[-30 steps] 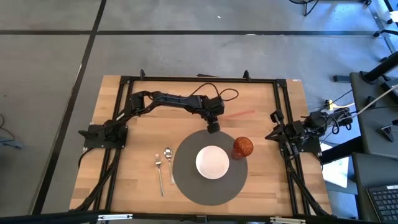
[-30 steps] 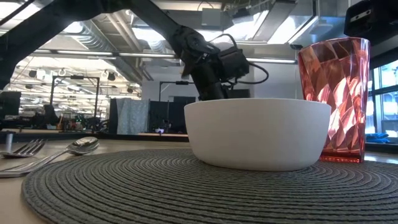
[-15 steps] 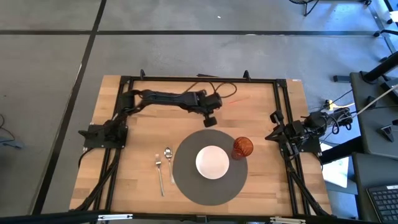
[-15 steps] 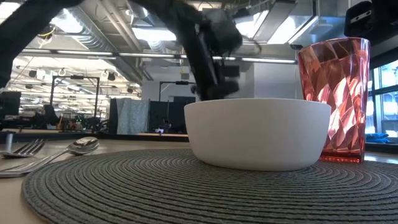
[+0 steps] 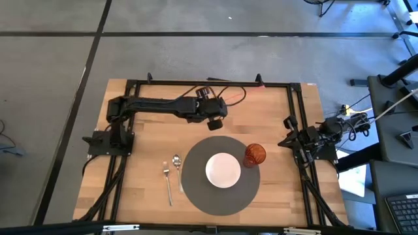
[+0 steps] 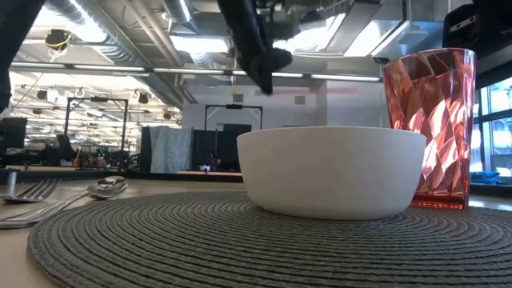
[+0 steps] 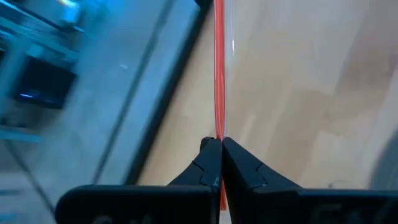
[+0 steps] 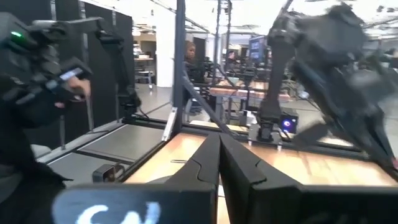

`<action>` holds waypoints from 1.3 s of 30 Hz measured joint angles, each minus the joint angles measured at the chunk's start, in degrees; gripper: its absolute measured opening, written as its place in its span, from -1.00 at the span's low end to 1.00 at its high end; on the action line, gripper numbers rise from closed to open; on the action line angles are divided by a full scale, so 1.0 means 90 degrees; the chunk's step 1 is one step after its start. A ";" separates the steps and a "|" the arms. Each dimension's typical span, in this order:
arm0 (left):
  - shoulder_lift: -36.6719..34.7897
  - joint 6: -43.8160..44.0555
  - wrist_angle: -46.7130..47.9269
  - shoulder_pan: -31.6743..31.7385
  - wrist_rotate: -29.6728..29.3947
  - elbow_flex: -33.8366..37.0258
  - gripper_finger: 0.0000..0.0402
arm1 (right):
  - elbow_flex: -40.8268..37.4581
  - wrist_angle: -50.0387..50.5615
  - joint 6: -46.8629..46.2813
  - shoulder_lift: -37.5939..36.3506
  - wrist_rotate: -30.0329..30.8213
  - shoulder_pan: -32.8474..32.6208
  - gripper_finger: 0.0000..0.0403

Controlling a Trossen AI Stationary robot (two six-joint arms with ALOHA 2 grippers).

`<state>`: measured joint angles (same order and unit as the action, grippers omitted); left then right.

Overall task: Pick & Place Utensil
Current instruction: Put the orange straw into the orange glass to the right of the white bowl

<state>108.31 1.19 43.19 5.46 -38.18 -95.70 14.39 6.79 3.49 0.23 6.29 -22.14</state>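
Grey concrete floor around a pale wooden table (image 5: 274,189), round grey mat (image 5: 196,186) at lower middle with white bowl (image 5: 223,170) and red cup (image 5: 255,155), left gripper (image 5: 215,123) above them pinching a thin red stick (image 7: 219,74), fork (image 5: 167,183) and spoon (image 5: 177,171) lying left of the mat, right gripper (image 8: 219,149) closed at the right edge.

arms: two | placemat (image 5: 196,189): one | bowl (image 5: 223,170): one | red tumbler (image 5: 255,155): one | fork (image 5: 167,181): one | spoon (image 5: 177,167): one | red utensil (image 7: 219,68): one
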 joint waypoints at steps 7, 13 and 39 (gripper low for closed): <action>-0.0326 -0.0283 -0.0615 -0.0435 -0.0961 0.0153 -0.99 | 0.0000 -0.0207 -0.0197 0.0008 0.0181 -0.0002 -0.94; -0.1455 -0.0506 -0.2138 -0.0575 -0.0826 0.1525 -0.99 | 0.0000 -0.0343 -0.0396 0.0099 0.0187 -0.0002 -0.90; -0.1755 -0.2094 -1.1003 -0.1571 0.0199 0.6402 -0.99 | 0.1747 -0.2271 -0.0341 0.4167 0.1682 0.0786 0.42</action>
<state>92.52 -17.66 -55.84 -8.68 -36.39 -38.09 30.12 -13.65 0.42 37.73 21.43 -15.06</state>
